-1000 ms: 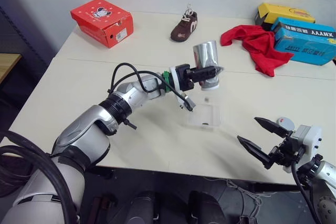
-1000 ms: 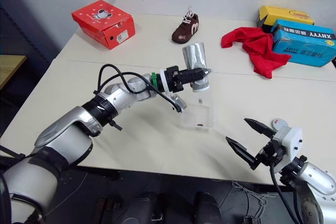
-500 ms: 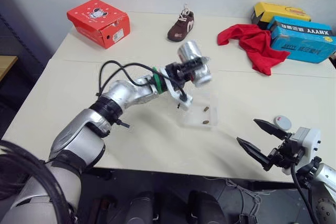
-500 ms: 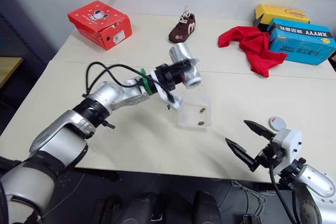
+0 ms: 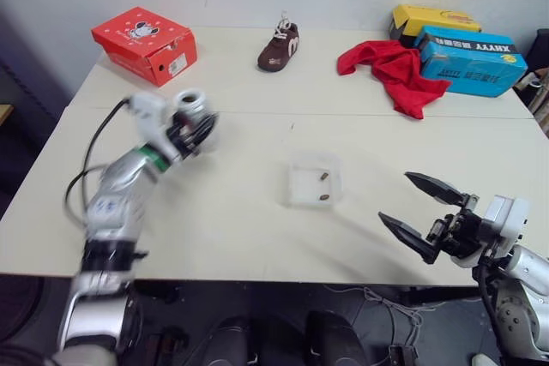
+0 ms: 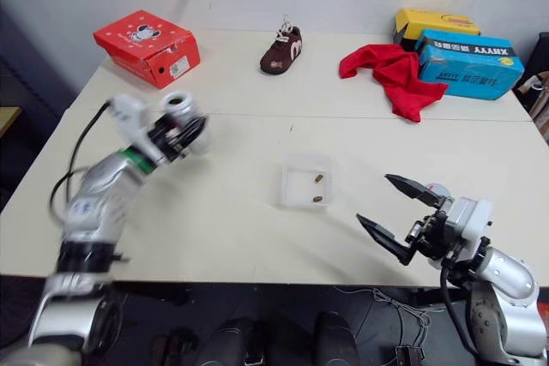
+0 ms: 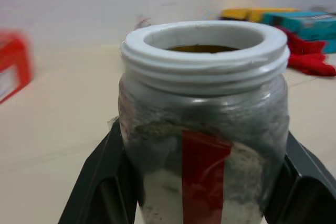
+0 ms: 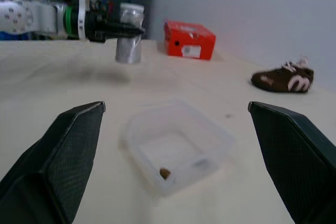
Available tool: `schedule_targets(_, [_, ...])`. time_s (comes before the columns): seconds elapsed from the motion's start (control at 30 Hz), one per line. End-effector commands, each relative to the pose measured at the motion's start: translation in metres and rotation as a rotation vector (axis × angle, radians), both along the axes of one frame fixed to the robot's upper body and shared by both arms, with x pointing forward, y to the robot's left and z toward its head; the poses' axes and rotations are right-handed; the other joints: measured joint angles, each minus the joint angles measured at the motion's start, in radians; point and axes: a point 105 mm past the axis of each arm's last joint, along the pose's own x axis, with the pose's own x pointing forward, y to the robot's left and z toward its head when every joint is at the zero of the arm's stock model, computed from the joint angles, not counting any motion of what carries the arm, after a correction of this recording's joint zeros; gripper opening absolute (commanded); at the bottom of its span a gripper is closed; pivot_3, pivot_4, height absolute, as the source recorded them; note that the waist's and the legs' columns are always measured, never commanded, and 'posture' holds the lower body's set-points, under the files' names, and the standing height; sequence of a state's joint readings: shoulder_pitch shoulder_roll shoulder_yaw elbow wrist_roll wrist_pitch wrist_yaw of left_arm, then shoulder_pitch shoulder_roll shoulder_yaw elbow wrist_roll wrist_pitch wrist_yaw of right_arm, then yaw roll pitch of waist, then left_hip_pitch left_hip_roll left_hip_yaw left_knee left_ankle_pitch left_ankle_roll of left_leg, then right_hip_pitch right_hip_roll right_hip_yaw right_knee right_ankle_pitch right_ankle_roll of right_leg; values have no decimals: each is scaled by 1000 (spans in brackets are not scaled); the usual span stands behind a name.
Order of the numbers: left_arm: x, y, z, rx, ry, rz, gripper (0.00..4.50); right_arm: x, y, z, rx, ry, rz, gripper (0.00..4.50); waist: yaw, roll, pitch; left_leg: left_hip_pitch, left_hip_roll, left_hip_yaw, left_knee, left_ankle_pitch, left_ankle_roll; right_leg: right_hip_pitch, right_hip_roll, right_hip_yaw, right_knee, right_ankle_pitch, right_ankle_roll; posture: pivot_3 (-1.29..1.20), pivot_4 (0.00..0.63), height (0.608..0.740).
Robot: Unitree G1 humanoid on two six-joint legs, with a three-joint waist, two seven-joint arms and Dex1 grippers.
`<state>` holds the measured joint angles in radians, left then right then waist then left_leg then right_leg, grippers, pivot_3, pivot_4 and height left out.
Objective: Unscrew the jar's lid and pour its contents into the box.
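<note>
Silvery-grey with a red stripe, the jar (image 7: 202, 145) sits upright and open-mouthed, pinched between the two fingers of the left gripper (image 6: 178, 130), held above the tabletop (image 5: 240, 220) on the robot's left side, well apart from the box (image 5: 313, 188). The clear plastic box lies near the middle of the tabletop with two brown pellets, the contents (image 5: 323, 187), on its floor. So the box lies to the right of the jar, between the two arms; the jar's long axis stands vertical, mouth up, and something dark shows inside its neck, though I cannot tell whether that is more pellets. The right gripper (image 5: 420, 209) hovers at the near right edge, fingers spread wide and empty, pointing toward the box, and it is the nearer of the two to it.

The tabletop is pale, matte and level. At its far side sit a red shoe box (image 5: 143, 43), a brown shoe (image 5: 278, 43), a red cloth (image 5: 386, 72) and blue (image 5: 466, 60) and yellow boxes (image 5: 432, 19), against a plain wall.
</note>
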<state>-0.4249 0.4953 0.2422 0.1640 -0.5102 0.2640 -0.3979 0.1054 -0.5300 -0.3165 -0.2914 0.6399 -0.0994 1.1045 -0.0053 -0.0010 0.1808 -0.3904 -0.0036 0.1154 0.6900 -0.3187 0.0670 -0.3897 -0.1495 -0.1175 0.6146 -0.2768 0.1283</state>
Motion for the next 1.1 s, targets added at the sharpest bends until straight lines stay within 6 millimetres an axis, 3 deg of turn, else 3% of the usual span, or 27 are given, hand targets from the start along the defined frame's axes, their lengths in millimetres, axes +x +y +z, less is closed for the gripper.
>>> schedule_targets(0.03, [-23,38,10,52,-79,123,2344,-9,13,11,-6,-88,103,4477,7,-2,0,0,0,0,0,0,0,0,0,2,0,0,0,0,150,740])
schedule_targets(0.2, [-36,81,-5,40,-102,279,2344,-9,22,10,-3,-87,179,4477,32,-3,-1,0,-1,-1,0,-6,-6,0,-4,5,-5,1,-1,0,150,740])
schedule_targets(0.43, [-32,80,-38,99,-54,303,2344,-4,25,2,-16,-55,182,4477,27,-4,-1,1,0,3,-6,-7,-7,-2,-3,3,-4,1,-1,0,150,740])
schedule_targets(0.6, [-32,79,-52,86,-41,307,2344,-2,22,-2,-28,-35,152,4477,27,-3,-2,3,0,5,-6,-7,-7,-2,-3,2,-6,1,-1,0,150,740])
schedule_targets(0.8, [-42,81,-45,81,-65,292,4352,-3,5,-10,-51,-5,105,4500,26,-3,-2,3,0,5,-7,-7,-7,-3,-5,4,-7,1,-1,0,150,740])
schedule_targets(0.97, [-55,80,-42,119,-46,239,4436,-10,-19,-19,-74,38,42,4500,26,-3,-2,3,0,5,-8,-8,-8,-2,-5,5,-9,1,-1,0,150,740])
schedule_targets(1.1, [-68,86,-49,181,19,203,4436,-27,-47,-30,-96,90,-42,4500,28,-3,-2,3,0,5,-10,-8,-8,-2,-5,8,-12,1,-2,0,150,740])
